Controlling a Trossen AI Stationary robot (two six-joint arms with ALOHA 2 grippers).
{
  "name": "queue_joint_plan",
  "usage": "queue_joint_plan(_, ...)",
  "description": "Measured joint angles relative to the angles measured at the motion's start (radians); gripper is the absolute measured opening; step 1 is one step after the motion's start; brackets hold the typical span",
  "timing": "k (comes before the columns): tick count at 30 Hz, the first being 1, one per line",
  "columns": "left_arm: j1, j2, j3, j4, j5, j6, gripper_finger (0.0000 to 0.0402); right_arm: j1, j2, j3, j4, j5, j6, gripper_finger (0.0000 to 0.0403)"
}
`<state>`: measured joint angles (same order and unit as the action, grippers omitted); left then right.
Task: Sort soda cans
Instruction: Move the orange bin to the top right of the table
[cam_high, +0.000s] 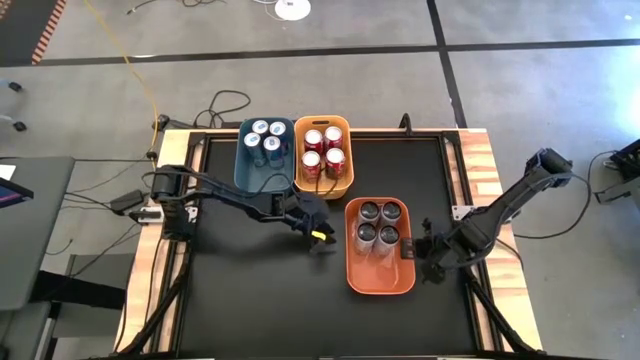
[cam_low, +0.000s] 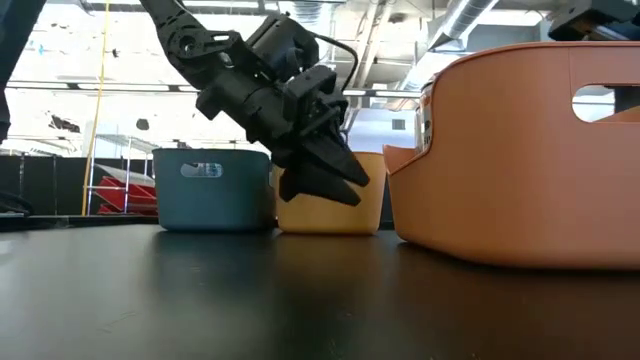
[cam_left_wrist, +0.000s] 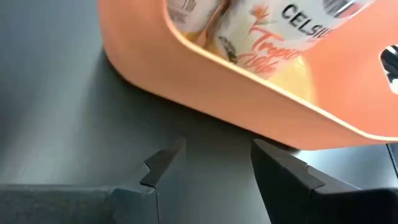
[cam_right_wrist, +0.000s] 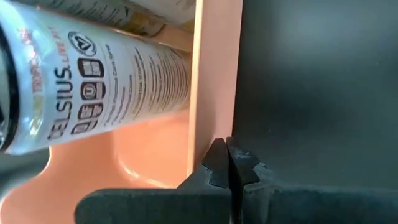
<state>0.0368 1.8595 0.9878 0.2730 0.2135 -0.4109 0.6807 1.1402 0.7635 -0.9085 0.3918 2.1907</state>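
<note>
left gripper over bare black table, just left of orange bin; fingers parted, nothing between them. right gripper beside same bin's right wall, jaws clenched, empty. four dark-topped white celsius cans stand upright in orange bin. four blue cans in dark blue bin, four red cans in yellow-orange bin, both at table's far edge, side by side.
</note>
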Motion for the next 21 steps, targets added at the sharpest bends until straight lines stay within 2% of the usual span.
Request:
queue_joint_plan(11,0.005,0.010,0.000,0.079,0.020,0.056,0.0177,-0.085,0.006,0.000,0.030,-0.006,-0.101,0.0000)
queue_joint_plan(21,0.043,0.075,0.061,0.138,0.070,-0.004,0.0177,-0.158,0.006,0.000,0.008,-0.002,-0.189,0.0000)
